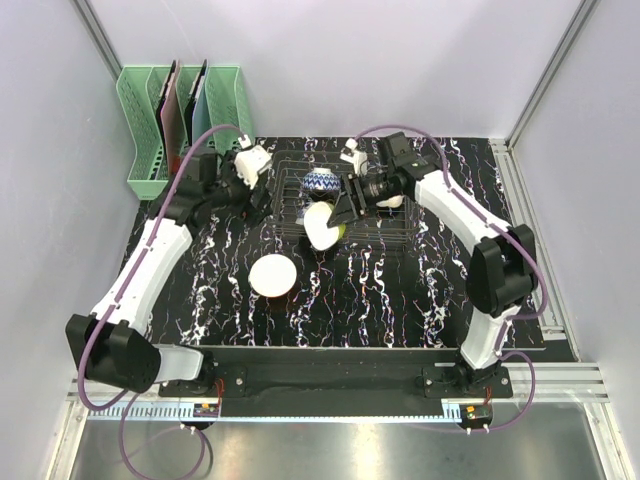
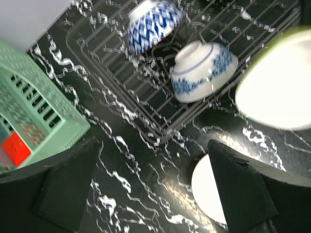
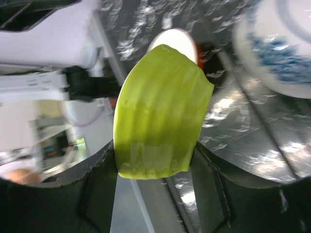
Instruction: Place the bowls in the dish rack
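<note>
Task partly done. Count three loaded in dish rack: dark blue bowl, white-and-blue bowl, whitish bowl at right. Note lime green bowl pinched in right end effector, tilted over rack's near edge, not yet seated. Locate pale bowl on counter, near of rack. Note left end effector spread, empty, just left of rack.

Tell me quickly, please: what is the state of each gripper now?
Left gripper: open, holding nothing.
Right gripper: closed on the lime green bowl.
</note>
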Available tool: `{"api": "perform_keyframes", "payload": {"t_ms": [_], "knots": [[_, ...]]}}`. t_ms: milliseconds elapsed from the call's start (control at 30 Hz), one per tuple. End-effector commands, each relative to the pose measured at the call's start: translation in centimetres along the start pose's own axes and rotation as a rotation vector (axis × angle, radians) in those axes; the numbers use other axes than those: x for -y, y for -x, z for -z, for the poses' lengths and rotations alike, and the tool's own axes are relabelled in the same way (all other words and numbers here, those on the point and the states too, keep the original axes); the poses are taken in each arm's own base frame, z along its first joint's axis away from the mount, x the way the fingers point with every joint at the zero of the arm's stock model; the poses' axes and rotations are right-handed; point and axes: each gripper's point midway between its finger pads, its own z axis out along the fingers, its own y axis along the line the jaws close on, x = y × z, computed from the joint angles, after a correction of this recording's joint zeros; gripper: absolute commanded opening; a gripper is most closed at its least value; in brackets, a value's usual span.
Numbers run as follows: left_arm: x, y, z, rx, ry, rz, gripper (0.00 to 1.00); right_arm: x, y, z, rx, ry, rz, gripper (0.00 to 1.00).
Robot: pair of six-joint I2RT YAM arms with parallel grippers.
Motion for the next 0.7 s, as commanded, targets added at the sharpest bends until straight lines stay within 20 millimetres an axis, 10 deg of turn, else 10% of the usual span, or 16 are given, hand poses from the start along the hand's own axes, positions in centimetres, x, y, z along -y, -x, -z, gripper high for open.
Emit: {"api": "perform_keyframes", "payload": {"t_ms": [0, 233, 467, 667], "knots": [[1.0, -0.4, 1.1, 0.01, -0.026, -0.005, 0.99, 0.0, 3.5, 4.7, 0.115, -0.304, 0.248, 0.0], [3.7, -4.9, 0.8, -0.116, -0.134, 0.029, 0.99, 0.9, 6.8, 9.0, 0.193, -0.576, 0.404, 0.0], [6.2, -9.8, 1.0, -0.273, -0.254, 0.038, 0.99, 6.1, 9.3, 13.1, 0.148, -0.932, 0.565, 0.0], [8.0, -13.7, 1.5, -0.374, -0.321, 0.051, 0.99, 10.1, 10.4, 13.0, 0.083, -1.058, 0.644, 0.0]]}}
